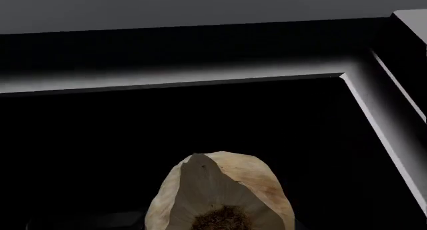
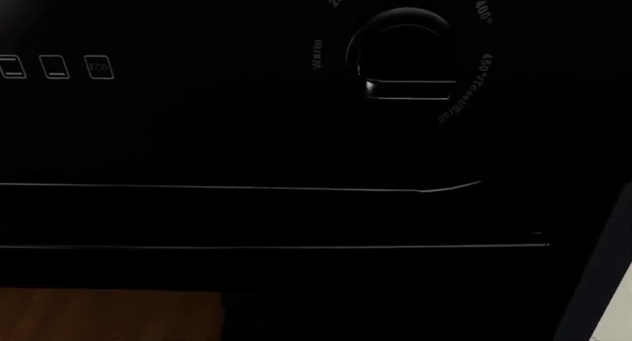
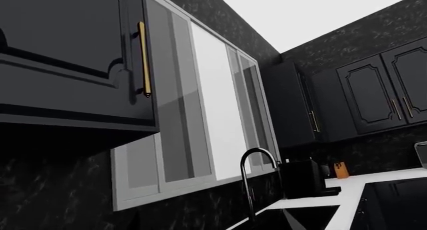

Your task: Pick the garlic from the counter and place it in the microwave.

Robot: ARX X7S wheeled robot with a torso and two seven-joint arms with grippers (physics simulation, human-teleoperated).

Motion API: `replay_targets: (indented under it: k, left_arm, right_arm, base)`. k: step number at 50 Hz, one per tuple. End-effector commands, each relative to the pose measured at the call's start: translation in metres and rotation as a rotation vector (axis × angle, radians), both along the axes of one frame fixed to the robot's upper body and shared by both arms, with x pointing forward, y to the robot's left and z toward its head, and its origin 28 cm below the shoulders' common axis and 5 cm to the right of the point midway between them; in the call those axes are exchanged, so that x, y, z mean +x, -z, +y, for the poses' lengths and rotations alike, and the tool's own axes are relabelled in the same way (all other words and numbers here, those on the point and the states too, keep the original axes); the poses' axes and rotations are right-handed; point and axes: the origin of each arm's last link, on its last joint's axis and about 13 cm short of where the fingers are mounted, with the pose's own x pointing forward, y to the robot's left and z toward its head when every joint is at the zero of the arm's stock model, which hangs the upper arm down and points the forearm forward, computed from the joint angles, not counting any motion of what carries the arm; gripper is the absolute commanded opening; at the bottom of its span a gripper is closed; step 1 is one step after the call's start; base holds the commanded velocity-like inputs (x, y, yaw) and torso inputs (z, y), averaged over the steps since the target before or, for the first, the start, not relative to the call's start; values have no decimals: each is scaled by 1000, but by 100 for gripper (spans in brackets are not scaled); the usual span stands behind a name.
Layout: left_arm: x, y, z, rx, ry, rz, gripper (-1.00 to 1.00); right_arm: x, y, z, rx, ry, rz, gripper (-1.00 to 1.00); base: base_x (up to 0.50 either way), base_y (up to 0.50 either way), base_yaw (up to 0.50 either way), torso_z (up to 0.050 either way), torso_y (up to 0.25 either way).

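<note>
The small tan-brown garlic bulb [image 1: 220, 195], root end toward the left wrist camera, hangs just in front of a dark cavity framed by a grey metal rim [image 1: 200, 78], which looks like the microwave's open mouth. No fingers show in that view, so whether the left gripper is clamped on the bulb cannot be told. The right gripper is out of sight; its camera looks toward a black curved tap [image 3: 257, 182] and a white counter [image 3: 373, 182]. The carrying step seems in hand; next, the bulb needs moving past the rim and releasing inside.

Kitchen (dark cabinets [image 3: 67, 55], faucet [image 3: 257, 182])
</note>
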Motion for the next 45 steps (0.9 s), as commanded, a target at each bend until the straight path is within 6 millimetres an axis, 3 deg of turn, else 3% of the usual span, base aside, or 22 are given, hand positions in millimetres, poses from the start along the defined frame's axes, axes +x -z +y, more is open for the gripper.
replay_targets:
  k: [1,45]
  left_arm:
    - [6,4,4,-18,-24,69,-100]
    - [36,29,27,-81,-169,411,-100]
  right_arm:
    - [0,1,0,1,-1,2,100]
    - [3,0,1,-2,-2,12,100]
  base:
    - [0,0,0,0,0]
    - [0,0,0,0,0]
